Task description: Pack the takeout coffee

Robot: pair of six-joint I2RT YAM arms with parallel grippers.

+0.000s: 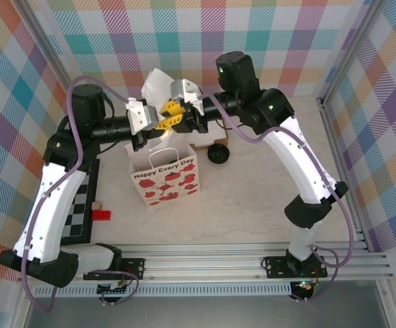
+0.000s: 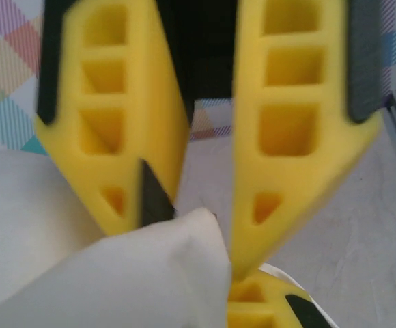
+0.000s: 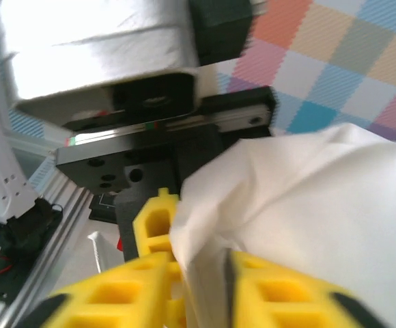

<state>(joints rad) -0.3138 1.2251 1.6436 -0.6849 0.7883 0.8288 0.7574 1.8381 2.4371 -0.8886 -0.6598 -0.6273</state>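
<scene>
Pinching the tissue paper (image 1: 158, 85) in its jaws above the gift bag (image 1: 165, 179), the left gripper (image 2: 198, 239) should hold firm before the right gripper (image 3: 205, 287), its jaws' state unclear, lets go. The takeout coffee (image 1: 218, 154) seemingly stands beside the bag, near the tabletop's far edge.

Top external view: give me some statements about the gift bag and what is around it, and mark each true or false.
1. The gift bag stands upright on the table between the two arms. True.
2. The bag is printed with blue stars. False: it carries red shapes and the words "Happy Every Day".
3. White paper shows beyond the bag's top edge. True.
4. A red block lies to the right of the bag. False: it lies to the left, beside the checkerboard.
5. The left gripper is wide open. False: it is shut, with the white paper at its fingertips.
</scene>
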